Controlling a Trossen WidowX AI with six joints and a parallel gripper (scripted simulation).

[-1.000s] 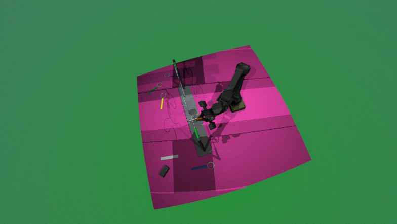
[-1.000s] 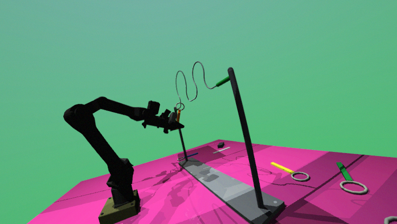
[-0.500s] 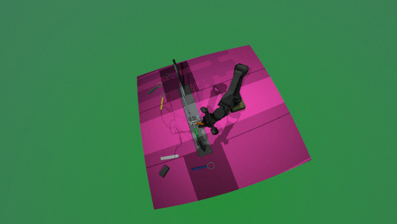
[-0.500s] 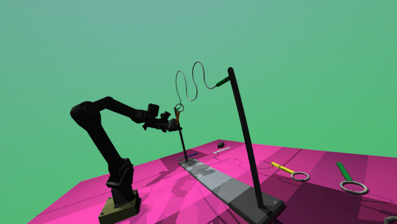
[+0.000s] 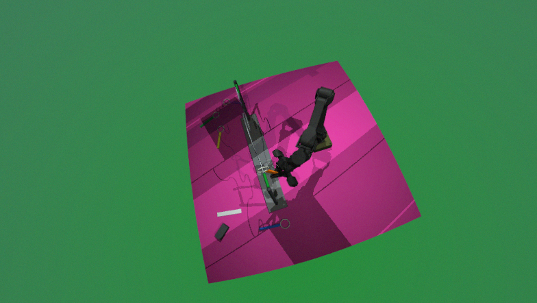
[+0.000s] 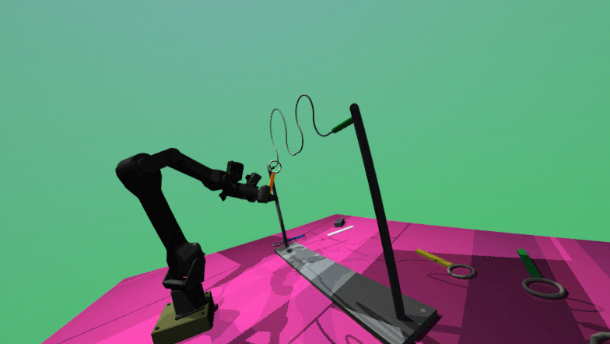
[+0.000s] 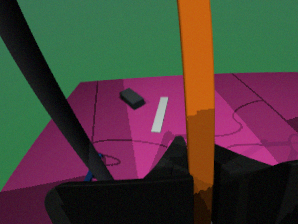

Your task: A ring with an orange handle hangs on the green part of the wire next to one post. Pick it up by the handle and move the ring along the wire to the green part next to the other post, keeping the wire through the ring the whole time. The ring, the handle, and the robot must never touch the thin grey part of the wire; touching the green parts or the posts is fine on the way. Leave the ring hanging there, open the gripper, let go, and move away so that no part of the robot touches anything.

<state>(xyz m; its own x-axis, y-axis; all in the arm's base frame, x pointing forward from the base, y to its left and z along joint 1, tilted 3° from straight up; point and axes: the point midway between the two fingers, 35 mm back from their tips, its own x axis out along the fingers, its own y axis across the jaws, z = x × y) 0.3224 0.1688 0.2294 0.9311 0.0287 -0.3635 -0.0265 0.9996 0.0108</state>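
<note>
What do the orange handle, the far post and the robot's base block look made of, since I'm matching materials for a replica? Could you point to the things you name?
Orange handle (image 5: 271, 171) (image 6: 271, 181) (image 7: 199, 65): perhaps matte plastic, evenly coloured, flat-faced. Far post (image 6: 280, 218): painted metal or plastic, smooth, dark. Base block (image 5: 328, 144) (image 6: 187, 328): olive, possibly painted metal, with dark fastener-like dots.

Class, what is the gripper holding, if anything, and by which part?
The gripper holds the ring by its orange handle.
</note>
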